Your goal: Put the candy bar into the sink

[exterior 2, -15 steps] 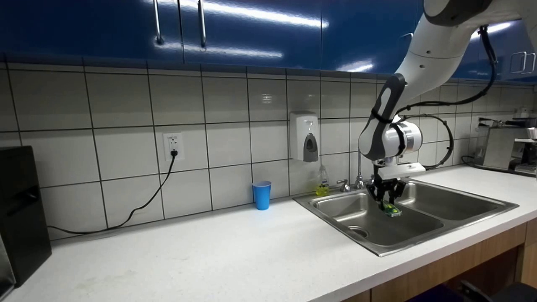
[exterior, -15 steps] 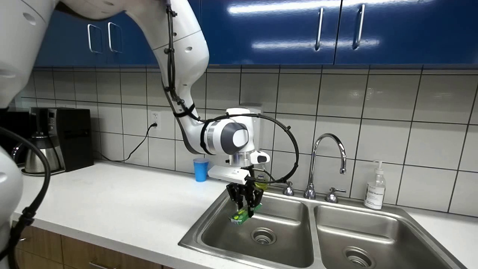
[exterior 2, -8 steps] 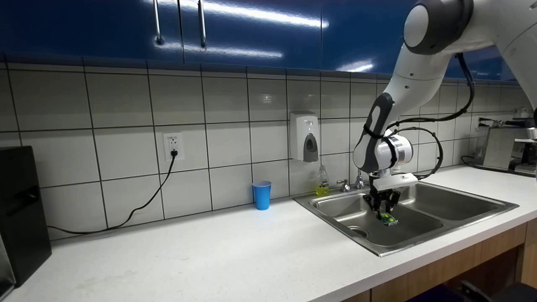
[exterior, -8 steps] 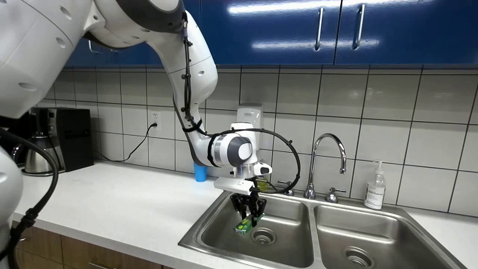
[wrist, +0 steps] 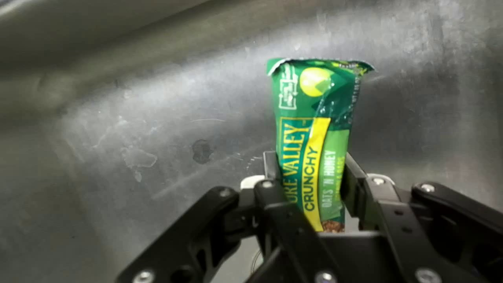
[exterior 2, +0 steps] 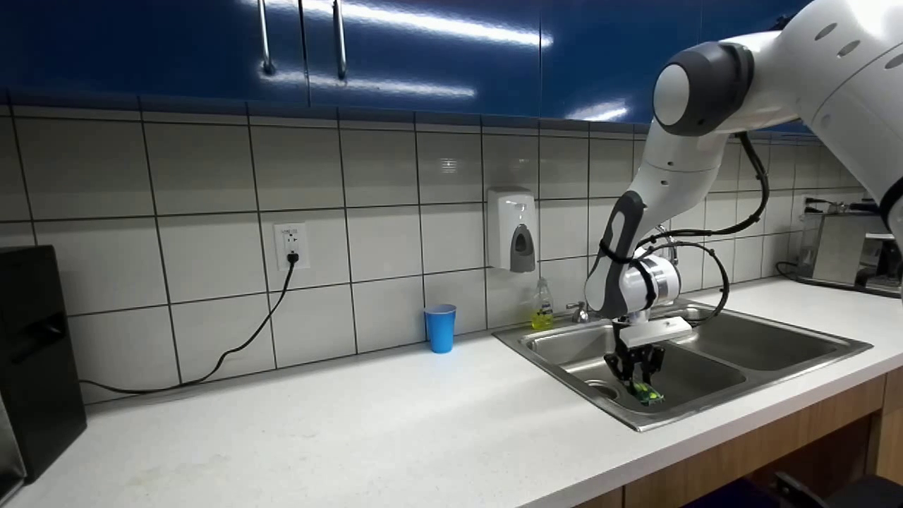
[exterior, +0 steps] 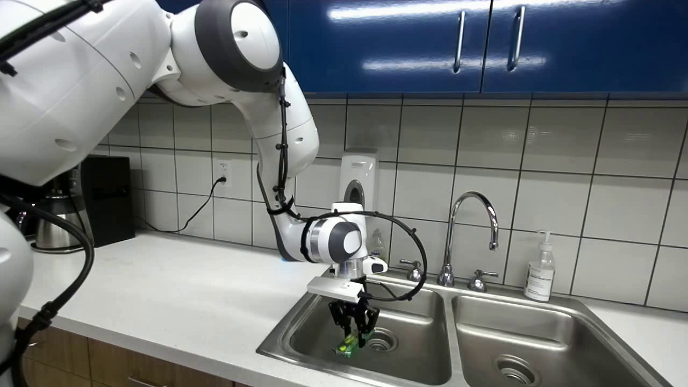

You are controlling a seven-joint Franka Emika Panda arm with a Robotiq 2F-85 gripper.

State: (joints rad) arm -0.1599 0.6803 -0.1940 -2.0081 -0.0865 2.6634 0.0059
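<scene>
a green-wrapped candy bar (wrist: 308, 131) is held low in the left-hand basin (exterior: 416, 357) of a steel sink (exterior: 285, 330), its long sides clamped by the end effector (wrist: 312, 173) and its lettered face turned up. whether the bottom is touched cannot be told.

the step in hand is judged to be the setting-down: the bar should be eased flat onto the steel and its weight taken before the jaws are parted — a drop could crack the crunchy contents.

steel is seen on both sides of the jaws, so room for opening seems enough. the drain (exterior: 382, 339) lies near the bar; space is bounded by the front rim (exterior: 322, 364) and divider (exterior: 453, 338) — a straight lift is then advised, with the black cable loop (exterior: 413, 231) kept off the faucet (exterior: 450, 242).
</scene>
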